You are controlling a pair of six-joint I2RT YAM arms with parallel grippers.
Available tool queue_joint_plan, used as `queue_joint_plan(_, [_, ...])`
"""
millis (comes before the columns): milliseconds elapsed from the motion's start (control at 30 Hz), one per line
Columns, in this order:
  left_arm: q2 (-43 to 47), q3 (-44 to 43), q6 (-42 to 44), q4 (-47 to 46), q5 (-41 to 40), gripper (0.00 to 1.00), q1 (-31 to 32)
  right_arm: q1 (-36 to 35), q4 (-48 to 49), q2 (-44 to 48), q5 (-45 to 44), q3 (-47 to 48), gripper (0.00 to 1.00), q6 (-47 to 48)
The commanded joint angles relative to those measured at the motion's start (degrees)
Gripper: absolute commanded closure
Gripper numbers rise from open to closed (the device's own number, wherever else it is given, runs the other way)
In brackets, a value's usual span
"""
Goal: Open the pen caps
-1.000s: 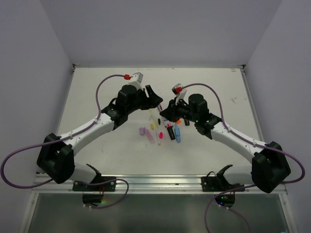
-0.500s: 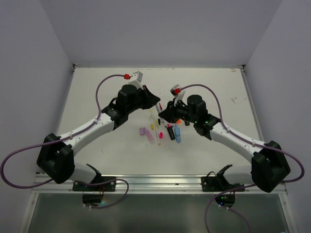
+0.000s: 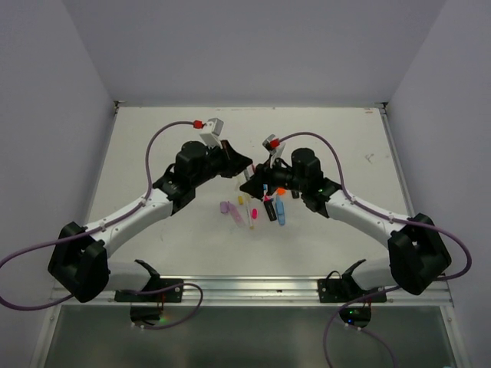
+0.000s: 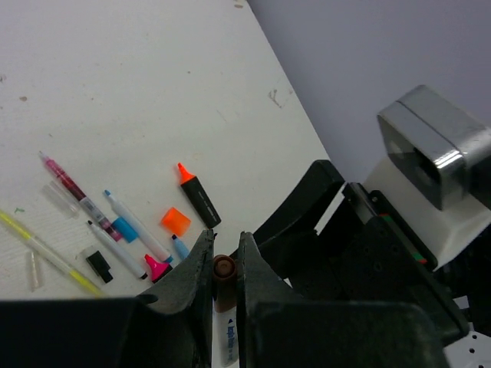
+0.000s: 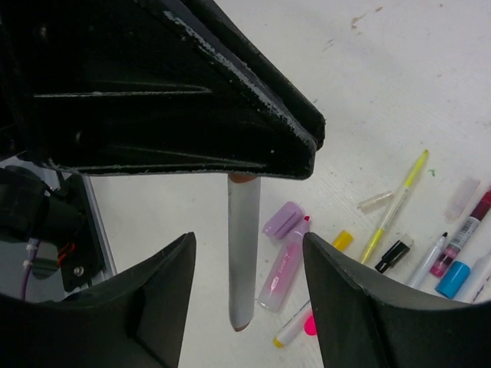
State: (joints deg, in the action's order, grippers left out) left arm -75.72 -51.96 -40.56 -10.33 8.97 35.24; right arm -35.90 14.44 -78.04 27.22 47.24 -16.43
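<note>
Left claw: clamped on brown end of grey pen
Pen axis: 12-to-6 in right wrist view, free tip at 6
Right claw: spread wide, flanking barrel (no contact)
Lilac cap: on bench, 3 o'clock of barrel

Surface: white, matte, rectangular. Faint scuff marks near right edge.
Back wall, left wall, right wall: plain, pale lilac-grey, enclosing surface at far, left and right edges.
Metal rail: runs along near edge.
Grey-green panel: sits below rail.
Lighting: even, diffuse, soft shadows only.
</note>
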Motion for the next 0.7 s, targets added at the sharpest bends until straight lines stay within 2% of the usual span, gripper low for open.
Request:
queue_joint_plan(0, [2.2,1.1,2.3,-7.8,4.6,1.0,-0.4,-0.1,3.8,-1.3,4.2,3.3,0.4,-1.2])
queue_joint_plan(67, [2.2,1.6,2.3,-9.8,5.5,1.0,-0.3,-0.1,4.5,-2.0,4.9,3.5,0.45,-1.2])
queue_joint_plan(133, [2.3,1.9,2.4,-11.5,6.3,1.0,-0.4,-0.1,4.6,-2.1,5.6,3.4,0.6,-1.3])
queue_joint_plan(167, [2.6,2.0,2.2,-12.1,6.2,1.0,-0.4,-0.1,4.6,-2.2,5.9,3.1,0.72,-1.3])
queue_joint_plan(233, [2.7,2.1,2.1,-12.8,4.3,1.0,-0.4,-0.1,4.1,-2.2,5.9,2.8,0.86,-1.1])
queue_joint_plan(267, [2.9,2.3,2.1,-13.0,3.3,1.0,-0.4,-0.1,3.2,-2.2,5.7,2.3,0.98,-0.4])
queue_joint_plan(367, [3.7,2.6,2.1,-15.1,-1.9,1.0,-0.7,-0.1,-0.6,-2.0,4.6,1.3,1.0,1.9])
queue_joint_plan(533, [5.1,2.0,1.1,-17.2,-15.2,1.0,-0.8,-0.7,-5.6,0.1,-1.0,-3.4,1.0,5.4])
queue_joint_plan(667, [6.4,1.6,0.6,-19.5,-23.7,1.0,-0.8,-1.5,-6.4,1.8,-2.5,-6.9,1.0,5.0])
